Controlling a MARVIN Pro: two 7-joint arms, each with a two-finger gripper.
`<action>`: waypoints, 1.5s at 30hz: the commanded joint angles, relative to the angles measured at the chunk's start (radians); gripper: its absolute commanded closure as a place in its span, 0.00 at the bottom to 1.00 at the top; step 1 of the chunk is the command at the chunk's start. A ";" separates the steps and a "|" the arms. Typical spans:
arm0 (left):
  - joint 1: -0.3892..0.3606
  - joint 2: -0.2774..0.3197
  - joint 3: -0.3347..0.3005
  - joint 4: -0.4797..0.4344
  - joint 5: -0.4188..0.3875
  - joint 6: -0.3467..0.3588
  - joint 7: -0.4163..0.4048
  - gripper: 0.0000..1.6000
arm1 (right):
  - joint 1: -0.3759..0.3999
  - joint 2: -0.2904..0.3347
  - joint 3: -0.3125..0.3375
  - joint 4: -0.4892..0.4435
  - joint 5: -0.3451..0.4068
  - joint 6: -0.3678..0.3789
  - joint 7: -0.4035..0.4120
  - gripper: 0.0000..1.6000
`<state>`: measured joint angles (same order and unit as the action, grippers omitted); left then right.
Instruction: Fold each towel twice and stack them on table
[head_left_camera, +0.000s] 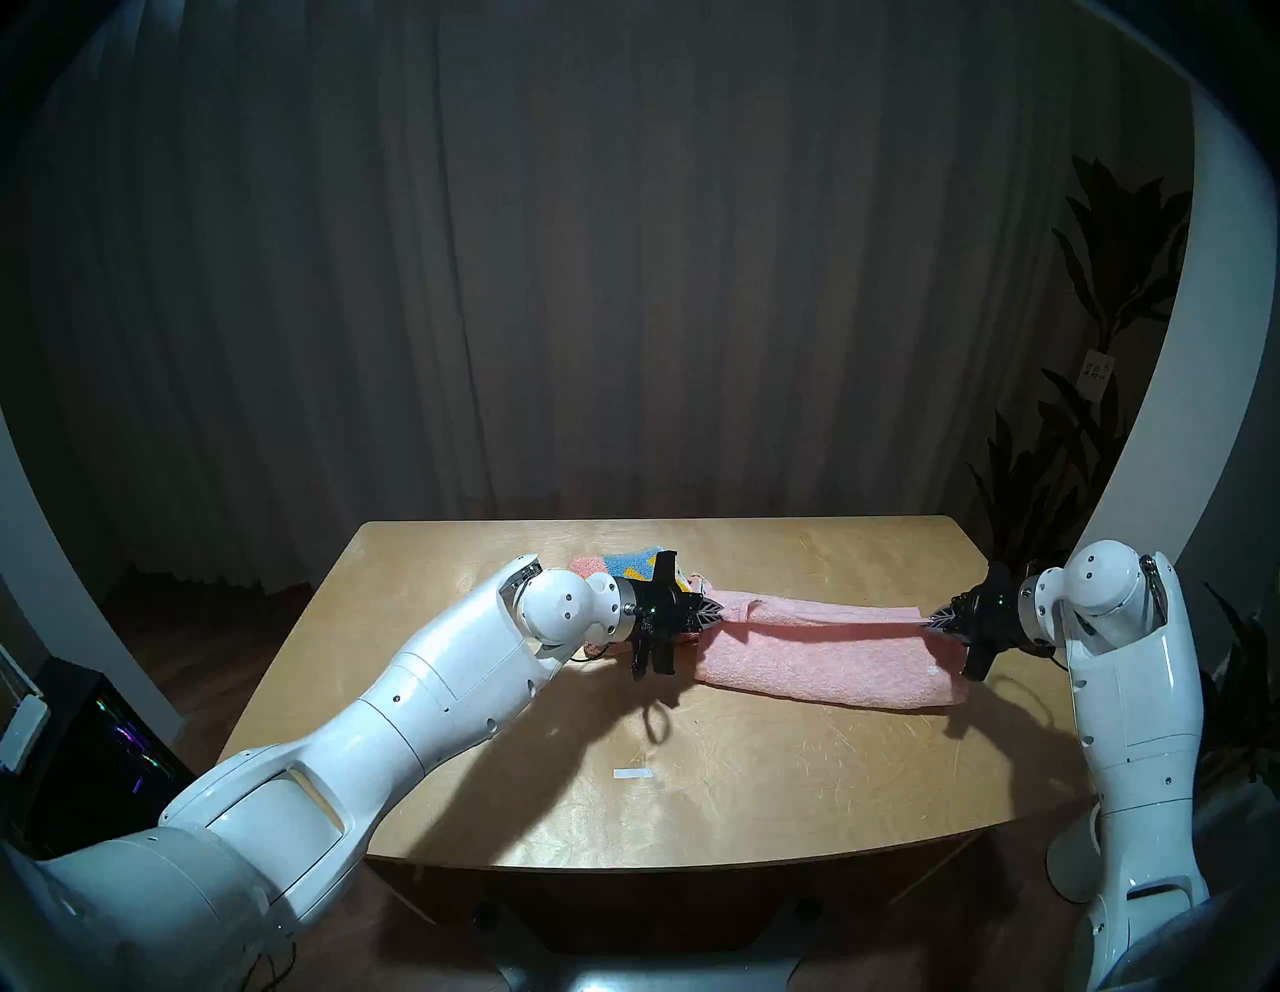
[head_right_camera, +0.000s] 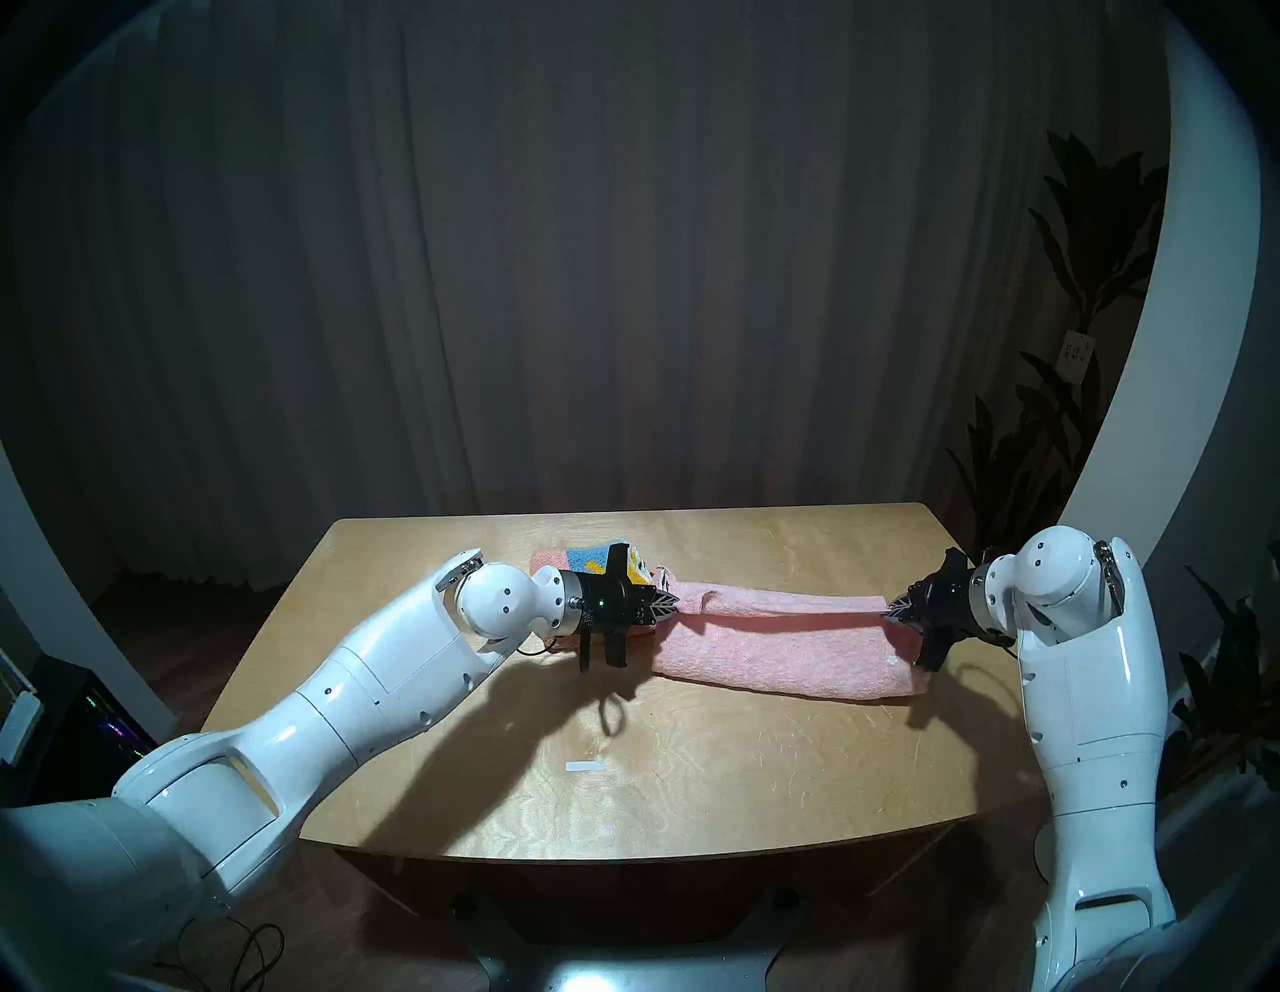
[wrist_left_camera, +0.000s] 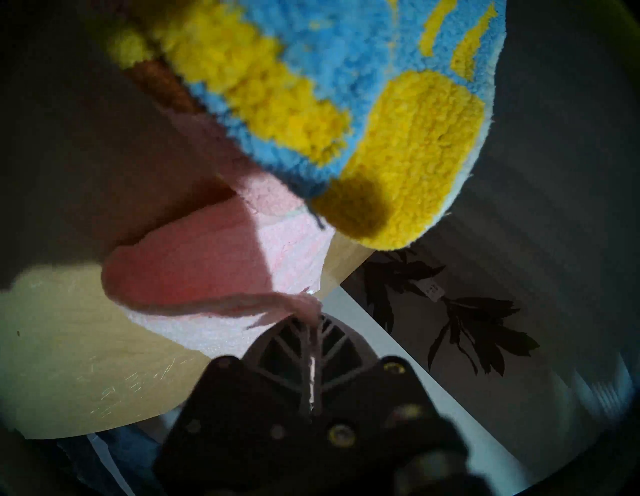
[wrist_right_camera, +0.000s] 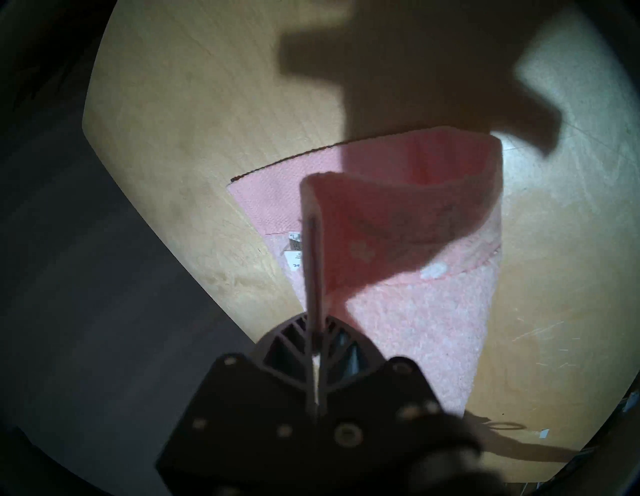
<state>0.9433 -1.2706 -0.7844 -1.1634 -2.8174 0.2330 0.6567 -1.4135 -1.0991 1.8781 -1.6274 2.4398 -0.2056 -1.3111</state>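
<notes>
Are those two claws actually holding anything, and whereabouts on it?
Yes: the pink towel. The left gripper and right gripper each pinch one corner of its lifted edge.

Dark pleated curtain (head_left_camera: 623, 277) hanging across the whole back of the room. To the right of the curtain, a tall leafy plant (head_left_camera: 1101, 291) with a small white label (head_left_camera: 1096, 374) on its stem. Further right of the curtain, a white curved wall panel (head_left_camera: 1170, 388) passing in front of the plant. Low and far left of the curtain, a dark box (head_left_camera: 104, 734) showing coloured glints, standing on a brown floor (head_left_camera: 201, 623).
</notes>
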 joint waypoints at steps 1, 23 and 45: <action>-0.091 -0.056 -0.009 0.030 0.026 -0.042 -0.007 1.00 | 0.117 0.028 -0.032 0.052 -0.004 -0.031 0.034 1.00; -0.200 -0.193 0.073 0.257 0.155 -0.172 -0.010 0.70 | 0.324 0.007 -0.203 0.343 -0.055 -0.090 0.115 1.00; -0.319 -0.291 0.117 0.390 0.243 -0.180 -0.050 0.00 | 0.530 -0.010 -0.281 0.605 -0.080 -0.068 0.145 0.00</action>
<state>0.6914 -1.5246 -0.6803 -0.7585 -2.6019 0.0264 0.6308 -0.9884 -1.1134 1.6057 -1.0560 2.3573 -0.3025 -1.1725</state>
